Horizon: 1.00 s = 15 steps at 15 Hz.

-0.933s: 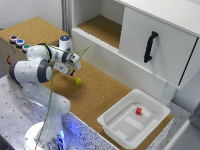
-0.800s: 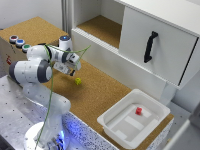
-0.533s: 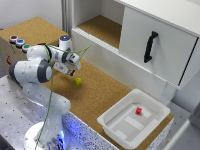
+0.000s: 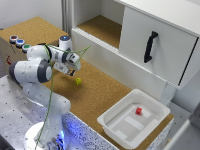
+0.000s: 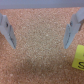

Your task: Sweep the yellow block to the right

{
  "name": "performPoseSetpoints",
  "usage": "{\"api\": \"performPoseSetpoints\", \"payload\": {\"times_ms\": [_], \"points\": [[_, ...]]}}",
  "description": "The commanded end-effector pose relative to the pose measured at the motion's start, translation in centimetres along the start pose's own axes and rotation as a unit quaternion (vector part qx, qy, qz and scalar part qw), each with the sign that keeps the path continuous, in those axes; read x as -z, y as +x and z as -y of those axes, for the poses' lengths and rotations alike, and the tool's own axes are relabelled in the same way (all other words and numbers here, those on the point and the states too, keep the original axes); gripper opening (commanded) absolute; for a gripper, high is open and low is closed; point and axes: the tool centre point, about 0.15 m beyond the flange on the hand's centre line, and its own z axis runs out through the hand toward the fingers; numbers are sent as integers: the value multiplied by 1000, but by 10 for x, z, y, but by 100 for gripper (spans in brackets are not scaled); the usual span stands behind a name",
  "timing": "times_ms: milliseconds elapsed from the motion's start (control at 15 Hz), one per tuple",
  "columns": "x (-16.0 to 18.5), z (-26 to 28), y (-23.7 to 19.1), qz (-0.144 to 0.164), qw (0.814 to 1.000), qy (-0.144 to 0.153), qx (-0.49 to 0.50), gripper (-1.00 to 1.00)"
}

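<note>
The yellow block (image 4: 78, 81) is a tiny yellow-green cube lying on the cork tabletop (image 4: 100, 95). My gripper (image 4: 73, 70) hangs just above and to the exterior view's left of it, not touching it. In the wrist view the gripper (image 5: 41, 45) is open and empty, its two fingers (image 5: 72, 31) spread wide over bare cork. A corner of the yellow block (image 5: 80, 57) shows at the edge of that view, outside the fingers.
A white tray (image 4: 120, 131) at the exterior view's lower right holds a small red block (image 4: 138, 110). A white cabinet (image 4: 150, 40) with a black handle (image 4: 148, 47) and an open shelf stands behind. A box with coloured buttons (image 4: 19, 43) sits at the far left.
</note>
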Motion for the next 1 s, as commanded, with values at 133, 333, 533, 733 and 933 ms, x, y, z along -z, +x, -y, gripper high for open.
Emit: {"api": "performPoseSetpoints", "payload": {"times_ms": [133,333,533,733,933], "points": [[-8,-5,-6,4,1000,-10,-8,100],[-19,-5,-8,8,1000,1,-13,-100],[-28,-3,-8,18,1000,9,-20,-100],[-38,-6,-6,31,998,30,-35,-100],[-45,-10,-2,37,998,33,-40,-100]]}}
